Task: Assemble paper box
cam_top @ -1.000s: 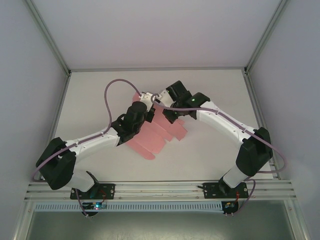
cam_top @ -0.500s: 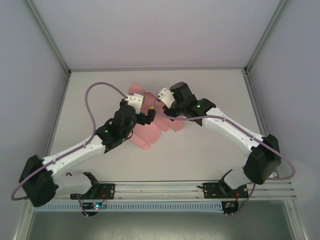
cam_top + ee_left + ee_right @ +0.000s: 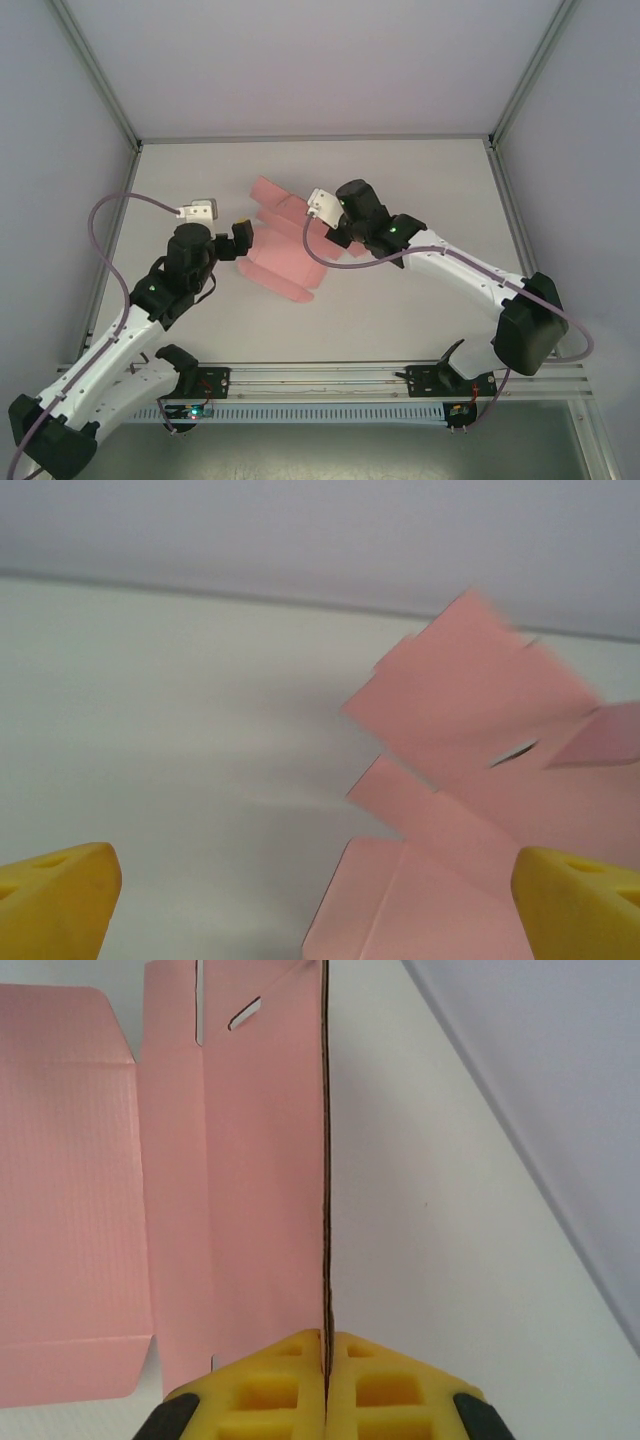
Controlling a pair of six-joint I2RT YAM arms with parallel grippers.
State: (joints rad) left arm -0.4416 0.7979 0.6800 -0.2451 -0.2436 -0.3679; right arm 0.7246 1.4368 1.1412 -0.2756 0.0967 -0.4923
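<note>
table (image 3: 430,180) | paper box (image 3: 285,250): creased sheet, mostly flat, table centre | step: raising a side wall, likely | right gripper (image 3: 326,1358): clamped on its upturned 3 o'clock edge | left gripper (image 3: 238,240): wide, empty, 9 o'clock | next: pin base, crease.

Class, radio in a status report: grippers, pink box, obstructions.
Left gripper open, beside paper box. Right gripper shut on its edge. Card unfolded, unassembled. No obstruction visible.
</note>
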